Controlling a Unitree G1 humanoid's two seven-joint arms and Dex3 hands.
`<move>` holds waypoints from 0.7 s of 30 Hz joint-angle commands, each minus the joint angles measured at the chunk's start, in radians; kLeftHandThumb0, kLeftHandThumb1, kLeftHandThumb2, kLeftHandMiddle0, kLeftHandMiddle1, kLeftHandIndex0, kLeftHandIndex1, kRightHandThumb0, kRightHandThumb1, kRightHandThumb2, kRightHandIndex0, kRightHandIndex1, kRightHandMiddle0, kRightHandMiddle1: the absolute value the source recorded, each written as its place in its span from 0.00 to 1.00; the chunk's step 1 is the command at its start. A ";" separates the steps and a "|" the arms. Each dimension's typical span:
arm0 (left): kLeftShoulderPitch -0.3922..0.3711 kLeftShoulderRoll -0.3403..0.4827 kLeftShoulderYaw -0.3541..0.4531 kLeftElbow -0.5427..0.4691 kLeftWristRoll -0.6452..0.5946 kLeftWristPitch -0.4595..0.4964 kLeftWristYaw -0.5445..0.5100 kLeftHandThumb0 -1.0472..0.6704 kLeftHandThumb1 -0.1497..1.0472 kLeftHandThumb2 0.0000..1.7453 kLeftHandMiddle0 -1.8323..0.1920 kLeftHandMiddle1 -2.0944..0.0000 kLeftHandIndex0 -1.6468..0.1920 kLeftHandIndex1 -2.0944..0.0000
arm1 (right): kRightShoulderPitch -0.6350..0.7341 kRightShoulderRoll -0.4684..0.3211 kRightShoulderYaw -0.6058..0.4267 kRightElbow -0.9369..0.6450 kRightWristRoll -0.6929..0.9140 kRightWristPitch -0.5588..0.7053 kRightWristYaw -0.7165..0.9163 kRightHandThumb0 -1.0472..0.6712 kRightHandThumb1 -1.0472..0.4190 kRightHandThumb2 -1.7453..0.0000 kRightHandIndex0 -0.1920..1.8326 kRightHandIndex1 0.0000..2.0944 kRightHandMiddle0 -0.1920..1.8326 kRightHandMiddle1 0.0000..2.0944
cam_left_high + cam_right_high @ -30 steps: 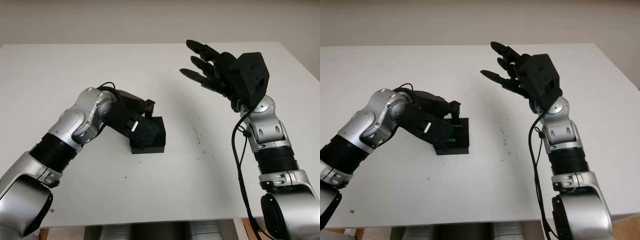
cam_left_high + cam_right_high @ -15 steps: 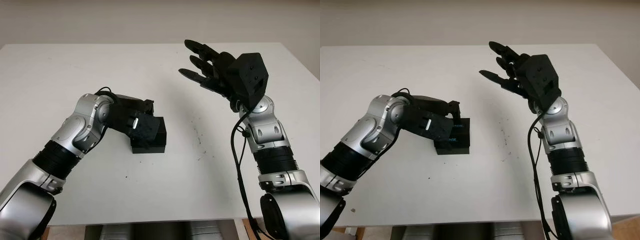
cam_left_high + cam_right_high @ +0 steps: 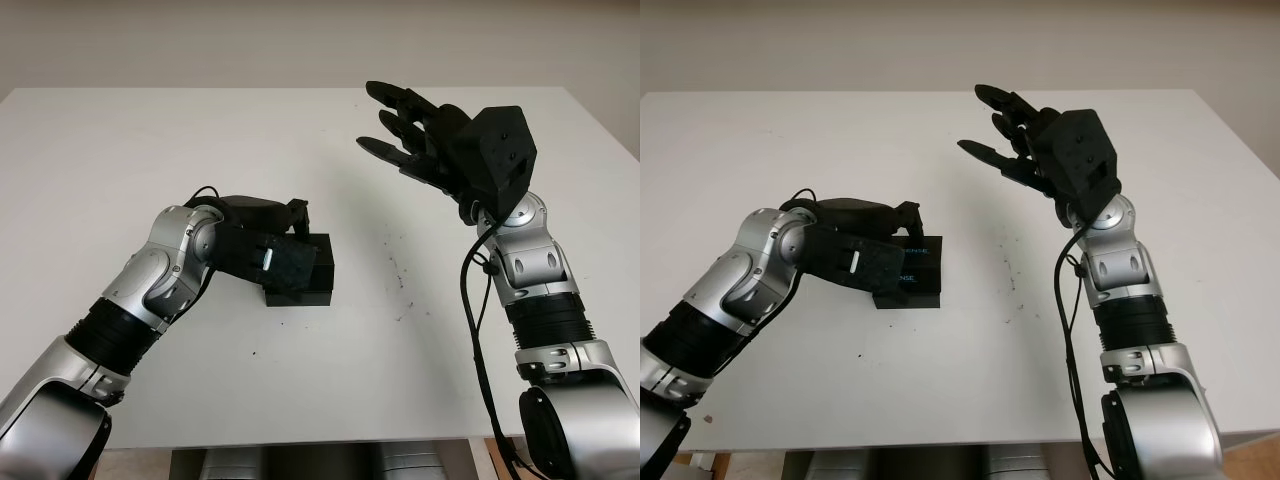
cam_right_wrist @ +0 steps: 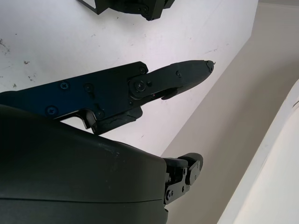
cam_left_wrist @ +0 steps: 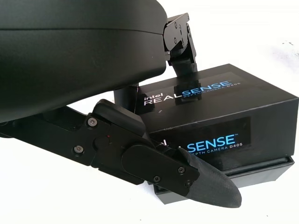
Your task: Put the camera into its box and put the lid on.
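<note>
A black camera box [image 3: 312, 278] printed "RealSense" sits on the white table [image 3: 120, 140], left of centre. Its lid [image 5: 219, 107] is on top, and a strip of the base [image 5: 233, 184] shows under the lid's edge. My left hand [image 3: 287, 240] is shut on the lid: one finger [image 5: 183, 51] presses its top face and another finger [image 5: 201, 179] lies along its near side. The camera itself is hidden. My right hand [image 3: 405, 130] is open, raised in the air over the back right of the table, well apart from the box.
A few dark specks [image 3: 400, 285] mark the table to the right of the box. The table's back edge meets a plain wall [image 3: 300, 40]. A black cable [image 3: 470, 300] hangs along the right forearm.
The left forearm has swung lower and flatter, and the hand has turned to point more level across the box, so the lid sits more level. The right hand has barely moved.
</note>
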 commanded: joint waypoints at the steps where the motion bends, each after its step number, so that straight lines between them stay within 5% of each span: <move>1: 0.014 -0.002 0.006 -0.016 -0.001 -0.010 0.014 0.48 0.99 0.03 0.91 0.00 0.97 0.15 | -0.005 -0.003 -0.007 -0.001 0.005 -0.009 0.001 0.23 0.00 0.96 0.18 0.02 0.12 0.16; 6: 0.002 -0.008 0.036 -0.006 -0.032 -0.002 0.026 0.50 1.00 0.04 0.84 0.00 0.96 0.08 | -0.008 -0.002 0.002 0.013 -0.002 -0.035 0.002 0.23 0.00 0.95 0.18 0.02 0.06 0.28; 11: -0.032 0.001 0.042 0.006 -0.040 0.013 -0.001 0.48 0.99 0.04 0.92 0.00 0.99 0.01 | -0.011 -0.001 0.003 0.024 -0.003 -0.046 0.000 0.22 0.00 0.95 0.18 0.03 0.03 0.33; 15: -0.048 0.011 0.055 0.013 -0.060 0.002 -0.013 0.47 1.00 0.04 0.92 0.10 0.89 0.05 | -0.015 0.000 0.003 0.036 -0.001 -0.055 0.004 0.22 0.00 0.95 0.18 0.02 0.02 0.34; 21: -0.074 0.012 0.081 0.008 -0.078 0.041 -0.027 0.49 1.00 0.08 0.89 0.02 0.89 0.07 | -0.020 0.004 0.002 0.049 0.008 -0.058 0.013 0.23 0.00 0.95 0.17 0.02 0.00 0.37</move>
